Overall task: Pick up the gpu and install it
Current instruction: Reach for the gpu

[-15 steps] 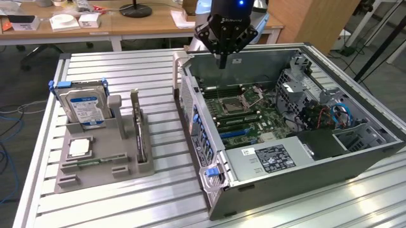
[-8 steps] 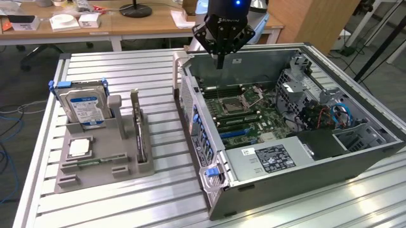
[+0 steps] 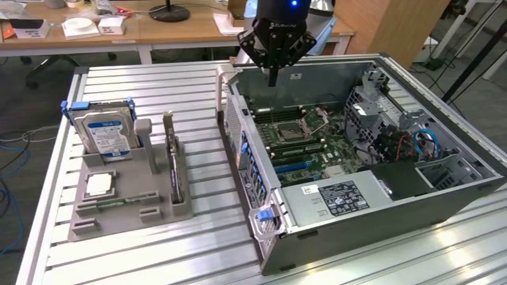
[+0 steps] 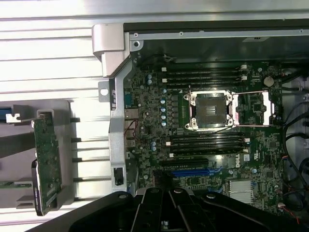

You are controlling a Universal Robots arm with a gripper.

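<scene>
Exterior view: gripper (image 3: 272,76) clenched, empty, above the open PC case (image 3: 396,219). gpu (image 3: 170,157) stands upright in grey holder (image 3: 127,184), well apart.
Wrist view: gpu (image 4: 47,159) edge-on. Risk: shut fingers could topple the thin card.

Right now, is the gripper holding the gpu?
No, the gpu stands in the gray holder beside the computer case, while the shut gripper hangs empty above the case.

"ROBOTIQ" on the black gripper (image 3: 272,77); "DELL" (turned sideways) on the green motherboard (image 4: 263,159)
</scene>
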